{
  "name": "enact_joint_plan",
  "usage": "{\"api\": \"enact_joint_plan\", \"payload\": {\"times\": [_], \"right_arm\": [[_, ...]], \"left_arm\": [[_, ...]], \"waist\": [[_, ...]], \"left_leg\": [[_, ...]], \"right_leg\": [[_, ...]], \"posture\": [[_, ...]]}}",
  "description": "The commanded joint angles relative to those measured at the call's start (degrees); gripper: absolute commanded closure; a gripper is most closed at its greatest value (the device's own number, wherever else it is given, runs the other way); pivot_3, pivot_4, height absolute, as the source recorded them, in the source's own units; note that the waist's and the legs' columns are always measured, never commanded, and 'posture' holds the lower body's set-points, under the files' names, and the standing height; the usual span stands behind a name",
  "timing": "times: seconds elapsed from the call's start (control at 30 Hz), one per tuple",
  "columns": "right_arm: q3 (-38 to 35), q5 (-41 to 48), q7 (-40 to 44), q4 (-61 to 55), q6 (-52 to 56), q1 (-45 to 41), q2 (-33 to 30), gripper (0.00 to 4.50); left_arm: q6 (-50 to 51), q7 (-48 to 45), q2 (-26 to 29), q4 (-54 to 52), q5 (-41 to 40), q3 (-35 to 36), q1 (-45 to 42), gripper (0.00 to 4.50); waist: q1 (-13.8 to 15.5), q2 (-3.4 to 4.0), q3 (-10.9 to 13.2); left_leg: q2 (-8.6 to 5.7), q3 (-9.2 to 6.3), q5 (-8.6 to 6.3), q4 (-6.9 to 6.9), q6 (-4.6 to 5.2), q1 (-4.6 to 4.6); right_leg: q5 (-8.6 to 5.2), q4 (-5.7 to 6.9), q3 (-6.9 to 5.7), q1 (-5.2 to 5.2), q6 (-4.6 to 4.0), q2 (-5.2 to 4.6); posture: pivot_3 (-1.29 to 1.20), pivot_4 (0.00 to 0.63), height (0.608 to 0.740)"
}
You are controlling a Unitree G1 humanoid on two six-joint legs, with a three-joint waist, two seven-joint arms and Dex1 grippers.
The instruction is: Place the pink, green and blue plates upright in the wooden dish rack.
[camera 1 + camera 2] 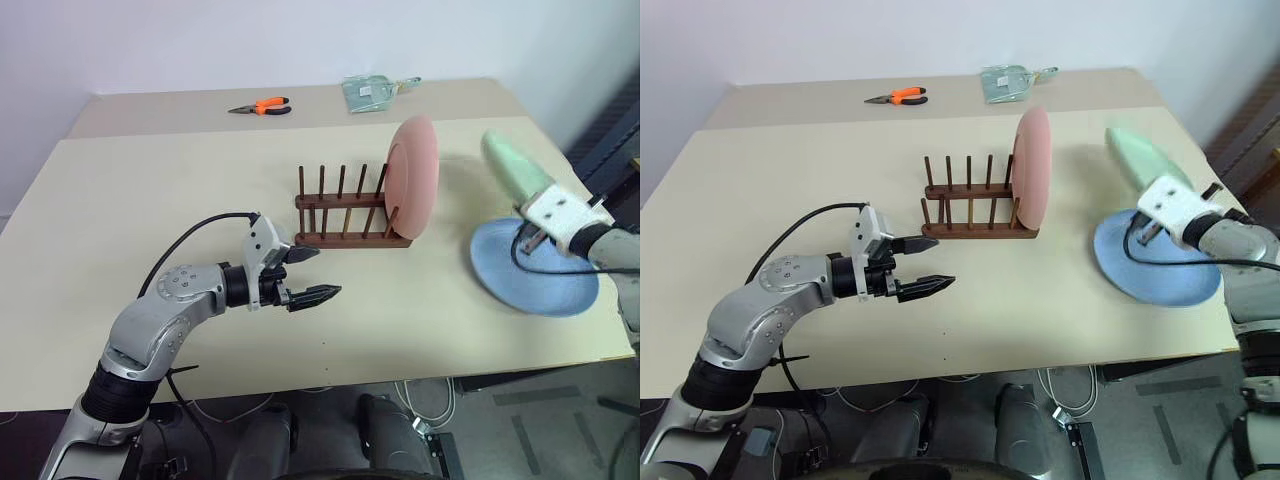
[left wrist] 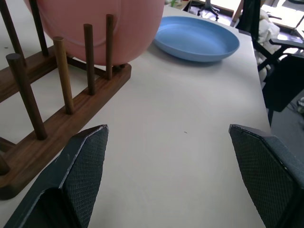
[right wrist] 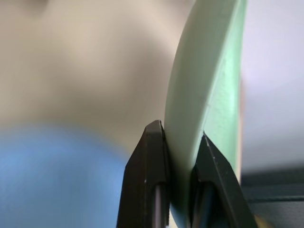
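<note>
My right pincer point(image 3: 178, 156) is clamped on the rim of the pale mint green round plate point(image 1: 515, 168), one finger on each face. I hold it edge-on and lifted off the beige tabletop point(image 1: 150, 220), above the far side of the light blue round shallow plate point(image 1: 535, 268), because a plate has to arrive upright to slip between the pegs. The blue one lies flat near the tabletop's right edge, well apart from the rack, waiting its turn.

The small dark brown wooden dish rack point(image 1: 345, 212) sits about mid-tabletop. The salmon pink round plate point(image 1: 412, 178) already stands upright in its right-end slot, leaning a little on the pegs, which leaves the slots to its left free. I judge one plate of three is done and the green one is next.

My left pincer point(image 1: 313, 273) hangs just above the tabletop in front of the rack's left end, its fingers point(image 2: 88, 156) spread wide and holding nothing. From there it could steady the rack if a plate nudges it, though that is only my guess.

To go on, I would need to carry the green plate leftward past the pink one and lower it into a neighbouring gap without knocking the pink plate over.

An orange-handled pair of pliers point(image 1: 262, 106) and a clear plastic packet point(image 1: 372, 92) lie by the far edge, out of my way.
</note>
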Motion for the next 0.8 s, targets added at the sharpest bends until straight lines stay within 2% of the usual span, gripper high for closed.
{"api": "enact_joint_plan", "payload": {"times": [0.03, 0.13, 0.2, 0.33, 0.53, 0.8], "right_arm": [[-11.4, 18.3, -2.7, -12.8, 13.7, -5.8, 2.9, 4.47], [-15.9, 39.1, -5.5, -22.7, 26.7, -10.6, 7.0, 4.47], [-16.7, 51.0, -9.3, -27.6, 31.5, -13.8, 9.5, 4.47], [-11.9, 67.9, -25.7, -32.3, 35.7, -19.4, 17.9, 4.47], [-3.2, 73.5, -44.5, -31.1, 38.9, -17.8, 25.5, 4.47], [2.8, 72.2, -53.3, -31.9, 38.4, -13.7, 30.7, 4.47]], "left_arm": [[-1.8, -0.6, -0.2, 0.3, 0.0, 1.7, -0.5, 0.31], [-2.6, -1.0, 0.1, 1.8, 0.4, 2.2, -0.6, 0.31], [-2.9, -1.1, 0.5, 2.7, 0.6, 2.8, -0.6, 0.31], [-3.5, -1.4, 1.4, 3.3, 0.9, 3.5, -0.1, 0.31], [-3.1, -1.0, 1.6, 2.5, 1.0, 4.1, 0.8, 0.31], [-2.5, -0.1, 1.4, 1.3, 0.7, 4.2, 1.5, 0.31]], "waist": [[0.1, 0.01, 0.0], [0.2, 0.01, 0.0], [0.1, 0.01, 0.0], [0.0, 0.03, 0.0], [0.2, 0.01, 0.0], [-0.1, 0.05, 0.0]], "left_leg": [[0.0, -0.02, 0.0, 0.01, 0.0, -0.01], [0.01, -0.14, 0.0, -0.02, 0.0, -0.02], [0.03, -0.18, 0.0, -0.03, 0.01, -0.03], [0.07, -0.3, -0.01, -0.04, 0.01, 0.0], [0.01, -0.33, 0.0, -0.04, 0.01, -0.1], [0.01, -0.27, 0.0, -0.1, 0.01, -0.09]], "right_leg": [[0.01, 0.0, 0.0, 0.0, -0.03, 0.0], [0.06, -0.01, -0.07, 0.0, -0.11, 0.01], [0.06, -0.01, -0.11, 0.01, -0.12, 0.03], [0.06, 0.0, -0.09, -0.02, -0.13, 0.04], [0.07, -0.01, -0.08, -0.1, -0.15, -0.01], [0.08, 0.04, -0.07, -0.21, -0.15, 0.05]], "posture": [[0.0, 0.15, 0.74], [0.0, 0.15, 0.74], [0.0, 0.15, 0.74], [0.0, 0.15, 0.74], [0.0, 0.15, 0.74], [0.0, 0.15, 0.74]]}}
